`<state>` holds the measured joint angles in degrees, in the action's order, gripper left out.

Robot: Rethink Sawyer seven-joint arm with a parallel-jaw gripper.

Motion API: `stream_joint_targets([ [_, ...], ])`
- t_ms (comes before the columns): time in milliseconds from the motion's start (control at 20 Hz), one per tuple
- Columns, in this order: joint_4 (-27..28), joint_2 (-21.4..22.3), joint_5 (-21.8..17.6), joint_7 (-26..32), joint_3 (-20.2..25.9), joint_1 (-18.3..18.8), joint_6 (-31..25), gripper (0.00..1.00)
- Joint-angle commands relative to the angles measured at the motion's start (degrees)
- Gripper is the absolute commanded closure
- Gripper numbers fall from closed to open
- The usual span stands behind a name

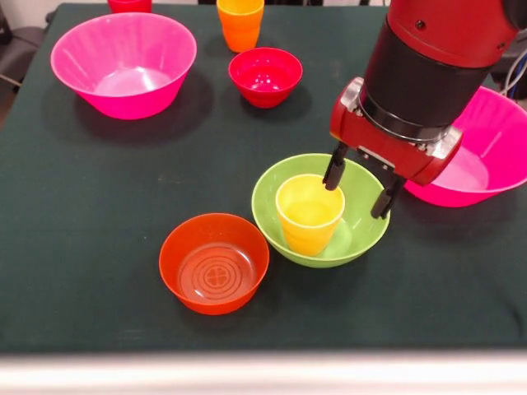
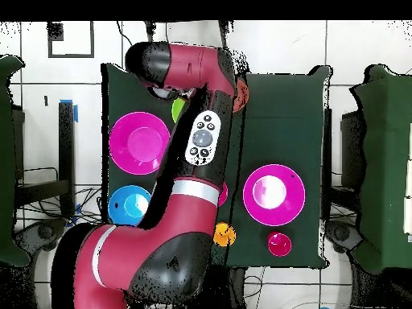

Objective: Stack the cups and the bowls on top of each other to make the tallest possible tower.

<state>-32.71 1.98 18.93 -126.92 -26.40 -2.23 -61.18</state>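
A yellow cup (image 1: pixel 309 216) stands upright inside the lime-green bowl (image 1: pixel 366 226) near the table's front. My gripper (image 1: pixel 358 186) hangs open and empty just above the bowl's right half. One of its fingertips (image 1: pixel 333 177) is at the cup's right rim and the other is over the bowl's right rim. The small orange bowl (image 1: pixel 214 263) sits upright on the cloth, touching the green bowl's left side. In the overhead view my arm hides the gripper, and only slivers of the green bowl (image 2: pixel 179 109) and the orange bowl (image 2: pixel 240 95) show.
A large pink bowl (image 1: pixel 123 64) sits at the back left, another (image 1: pixel 490 152) at the right behind my arm. A small crimson bowl (image 1: pixel 265 76), an orange cup (image 1: pixel 240 31) and a red cup (image 1: pixel 129 4) stand at the back. A blue bowl (image 2: pixel 129 205) shows in the overhead view.
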Motion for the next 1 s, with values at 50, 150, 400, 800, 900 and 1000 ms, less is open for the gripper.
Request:
stream_joint_targets([
  [50,-6.5,1.5,-4.4,1.7,4.0,0.7,2.3,0.00],
  [150,-7.0,1.0,-4.0,1.7,5.2,1.1,3.5,0.00],
  [400,-10.6,1.9,-3.6,2.2,7.3,0.9,6.9,0.00],
  [800,-13.3,2.3,-3.5,2.2,8.3,0.9,9.7,0.00],
  [900,-15.2,3.6,-3.5,3.8,9.1,1.3,10.4,0.00],
  [1000,-18.1,6.2,-3.9,6.5,9.7,2.1,11.0,0.00],
])
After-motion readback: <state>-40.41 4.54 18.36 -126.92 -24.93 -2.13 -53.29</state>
